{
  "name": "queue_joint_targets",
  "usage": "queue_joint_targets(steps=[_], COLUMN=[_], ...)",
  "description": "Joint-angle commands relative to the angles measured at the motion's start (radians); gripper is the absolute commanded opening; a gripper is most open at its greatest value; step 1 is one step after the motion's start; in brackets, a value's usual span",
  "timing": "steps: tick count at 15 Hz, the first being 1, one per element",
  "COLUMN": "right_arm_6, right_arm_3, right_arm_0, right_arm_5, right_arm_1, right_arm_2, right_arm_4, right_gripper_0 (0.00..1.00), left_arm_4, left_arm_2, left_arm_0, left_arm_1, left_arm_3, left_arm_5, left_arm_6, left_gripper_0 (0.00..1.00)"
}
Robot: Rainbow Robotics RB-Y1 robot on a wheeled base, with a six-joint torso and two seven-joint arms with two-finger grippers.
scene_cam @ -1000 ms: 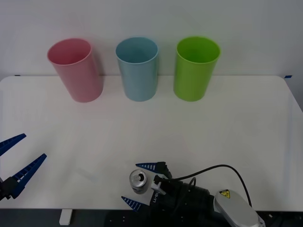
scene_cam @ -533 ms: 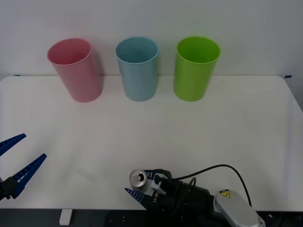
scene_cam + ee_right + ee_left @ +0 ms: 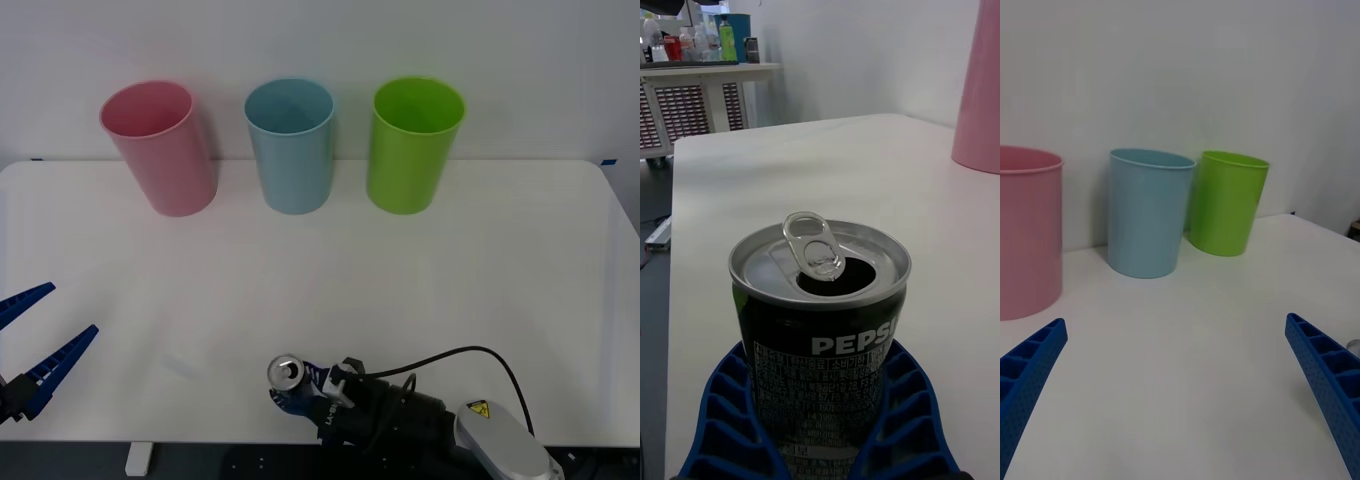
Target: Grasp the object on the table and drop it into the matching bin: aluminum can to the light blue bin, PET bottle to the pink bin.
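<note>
Our right gripper (image 3: pixel 297 392) clamps the aluminum can (image 3: pixel 286 374) upright at the near table (image 3: pixel 480 270) edge, ready for carrying to the light blue bin (image 3: pixel 291 146). Our left gripper (image 3: pixel 38 337) waits wide open.

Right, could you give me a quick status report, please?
Right gripper shut on aluminum can, near table edge. Left gripper open, idle at left. Light blue bin upright at back, path unobstructed.

Lime green bin (image 3: pixel 415 145) sits upright along the table's far edge, toward the right; white wall (image 3: pixel 520 60) behind it.
</note>
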Motion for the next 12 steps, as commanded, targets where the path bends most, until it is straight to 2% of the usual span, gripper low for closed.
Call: queue_joint_targets(steps=[1, 4, 7, 12], right_arm_6=[-0.009, -0.029, -0.144, -0.299], right_arm_3=[-0.048, -0.152, -0.292, -0.425], right_arm_0=[0.016, 0.065, 0.132, 0.168], right_arm_5=[0.001, 0.020, 0.046, 0.047], right_arm_1=[-0.026, -0.084, -0.147, -0.183], right_arm_2=[0.000, 0.000, -0.014, -0.089], right_arm_4=[-0.030, -0.067, -0.073, -0.076], right_gripper_0=[0.00, 0.00, 0.00, 0.00], left_arm_4=[0.000, 0.000, 0.000, 0.000], left_arm_2=[0.000, 0.000, 0.000, 0.000], left_arm_0=[0.000, 0.000, 0.000, 0.000], left_arm_1=[0.000, 0.000, 0.000, 0.000], left_arm_3=[0.000, 0.000, 0.000, 0.000], left_arm_5=[0.000, 0.000, 0.000, 0.000], left_arm_6=[0.000, 0.000, 0.000, 0.000], left_gripper_0=[1.00, 1.00, 1.00, 1.00])
